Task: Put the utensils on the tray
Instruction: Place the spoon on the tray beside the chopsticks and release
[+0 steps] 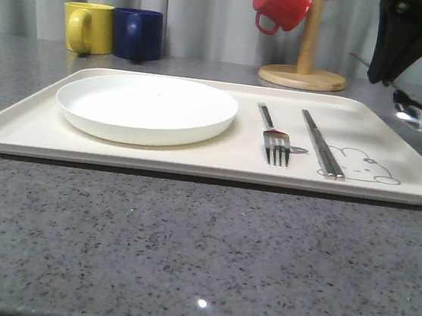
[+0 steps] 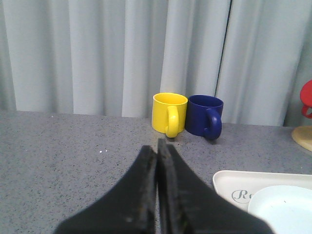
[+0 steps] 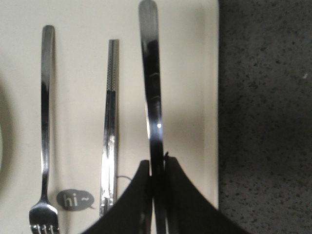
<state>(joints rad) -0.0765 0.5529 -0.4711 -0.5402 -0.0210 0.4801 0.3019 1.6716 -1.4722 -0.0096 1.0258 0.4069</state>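
Overhead at the right of the front view, the spoon (image 1: 414, 114) is held in the air by the right gripper (image 1: 393, 68), its bowl hanging past the right rim of the tray (image 1: 16, 132). Seen from the right wrist, the gripper's fingers (image 3: 134, 204) are pinched on the spoon's handle (image 3: 151, 87), which runs above the tray just beside the chopsticks (image 3: 110, 126). The fork (image 1: 274, 135) and chopsticks (image 1: 321, 144) are laid side by side on the tray, right of the white plate (image 1: 146, 107). The left gripper (image 2: 157, 151) is pressed together on nothing above the grey table (image 2: 63, 146), with the yellow mug (image 2: 169, 113) and blue mug (image 2: 205, 116) beyond it.
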